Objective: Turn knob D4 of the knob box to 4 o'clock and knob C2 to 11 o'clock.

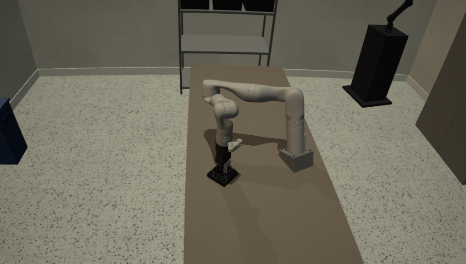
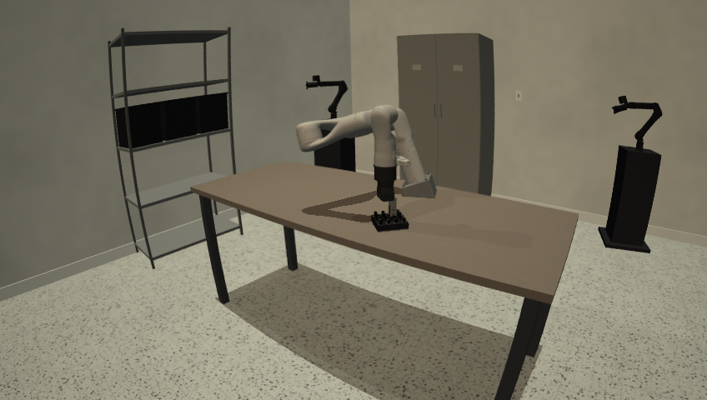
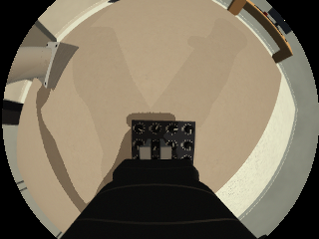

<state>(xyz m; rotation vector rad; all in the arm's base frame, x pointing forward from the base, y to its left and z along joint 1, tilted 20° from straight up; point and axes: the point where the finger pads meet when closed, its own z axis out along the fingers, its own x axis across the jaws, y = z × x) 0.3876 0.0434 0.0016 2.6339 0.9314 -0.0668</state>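
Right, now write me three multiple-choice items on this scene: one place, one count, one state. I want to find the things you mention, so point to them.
1. Where is the knob box (image 1: 223, 183) (image 2: 390, 228) (image 3: 163, 122)?
A) On the shelf unit
B) On the table
C) On the floor

2. How many black pedestals show in the exterior view?
A) Two
B) Four
C) Five

3. How does the gripper (image 1: 226, 169) (image 2: 393, 213) (image 3: 156, 145) point?
A) Sideways
B) Upward
C) Downward

B: the box sits on the brown tabletop.
A: one behind the arm, one at right.
C: its fingers reach down to the knobs.
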